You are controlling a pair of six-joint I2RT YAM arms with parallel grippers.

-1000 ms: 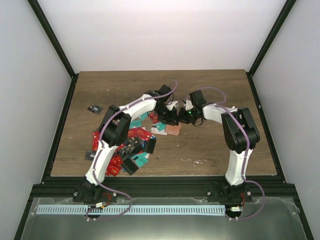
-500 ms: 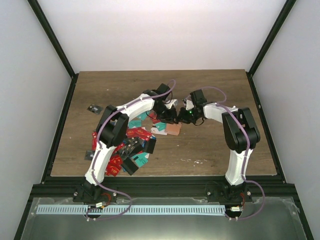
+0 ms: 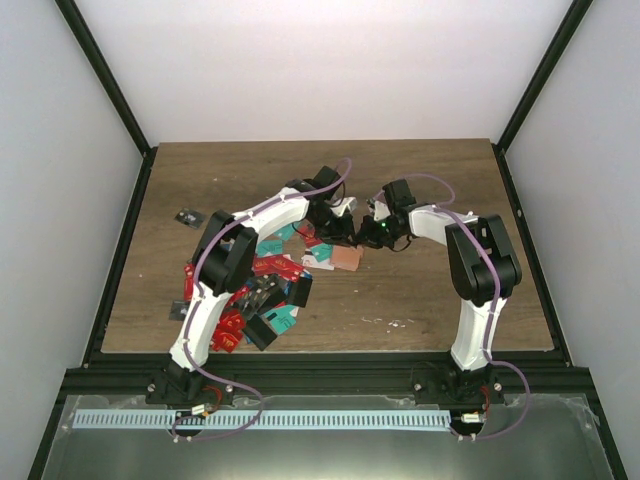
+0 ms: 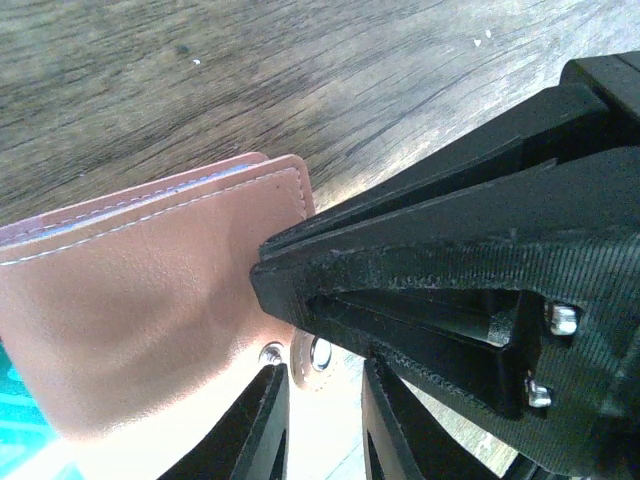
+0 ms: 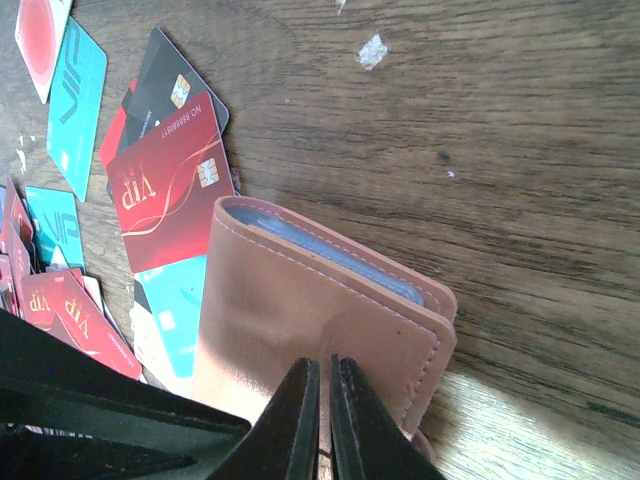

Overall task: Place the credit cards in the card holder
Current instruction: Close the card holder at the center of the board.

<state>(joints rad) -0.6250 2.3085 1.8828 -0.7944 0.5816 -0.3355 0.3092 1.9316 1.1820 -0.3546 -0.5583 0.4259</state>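
The salmon-pink card holder [image 3: 347, 259] lies at the table's middle, closed, with blue card edges showing inside it [image 5: 300, 300]. My right gripper [image 5: 322, 365] is shut on its outer flap, near the snap edge. My left gripper [image 4: 322, 368] is open, its two fingers on either side of the holder's snap tab [image 4: 318, 355], right against the right gripper's fingers [image 4: 400, 310]. The holder [image 4: 140, 300] fills the left of that view. Credit cards lie loose beside it: a red VIP card [image 5: 165, 190], a teal one [image 5: 75, 100], a black one [image 5: 170, 80]. The main pile [image 3: 260, 290] lies to the left.
One dark card [image 3: 187, 217] lies alone at the far left. Small white specks [image 3: 390, 322] mark the wood in front of the right arm. Both arms [image 3: 250, 225] meet over the holder, wrists nearly touching.
My left gripper has shifted slightly toward the far side, over the holder. The right gripper and the holder have barely moved.
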